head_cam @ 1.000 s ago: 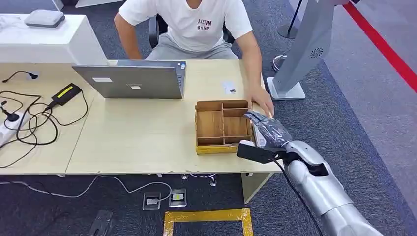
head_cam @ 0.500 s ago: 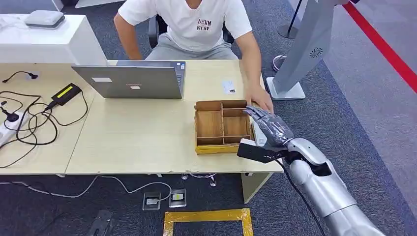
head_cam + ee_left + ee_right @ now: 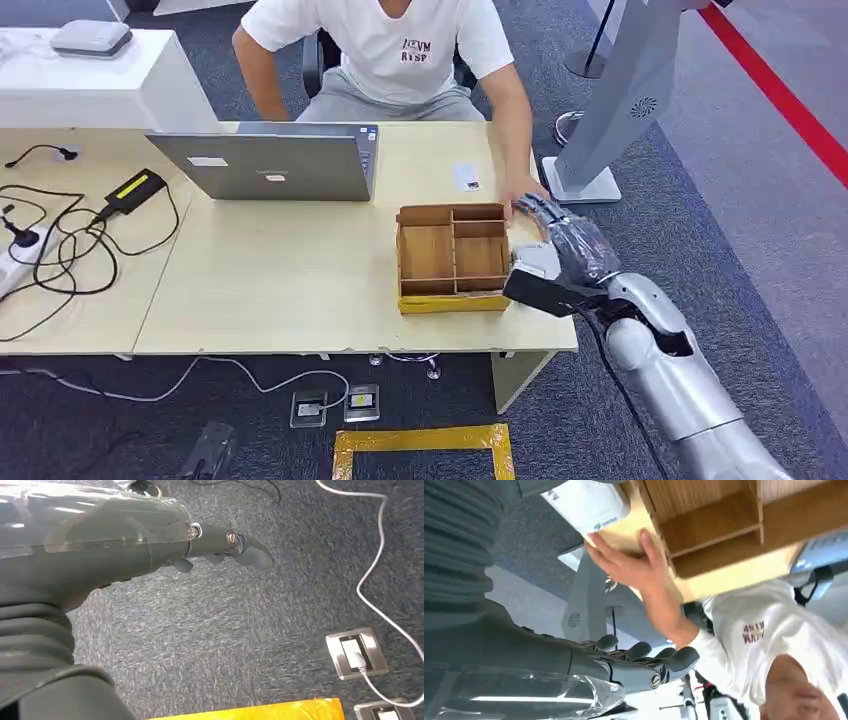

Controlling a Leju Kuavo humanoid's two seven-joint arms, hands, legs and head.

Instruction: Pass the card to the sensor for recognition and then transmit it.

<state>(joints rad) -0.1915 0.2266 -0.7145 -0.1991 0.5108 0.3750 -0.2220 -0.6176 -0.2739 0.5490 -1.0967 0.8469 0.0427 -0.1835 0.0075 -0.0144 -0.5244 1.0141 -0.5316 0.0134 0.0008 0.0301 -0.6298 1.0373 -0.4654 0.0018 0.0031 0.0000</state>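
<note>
Something white is by my right robot hand [image 3: 568, 250], at the edge of the desk [image 3: 280, 290] beside the wooden tray [image 3: 428, 250]; it is not gripped, but whether it touches the hand, I cannot tell. The person's hand [image 3: 528, 205] lies just beyond my fingertips.

A light wooden table [image 3: 270, 290] carries a grey laptop [image 3: 265, 165], black cables [image 3: 60, 250] with a charger [image 3: 135, 190], a small label [image 3: 466, 178] and a wooden compartment box [image 3: 452, 257]. The box lies just beside the right hand's fingers [image 3: 545, 212]; a person's hand [image 3: 527, 203] rests there too.
</note>
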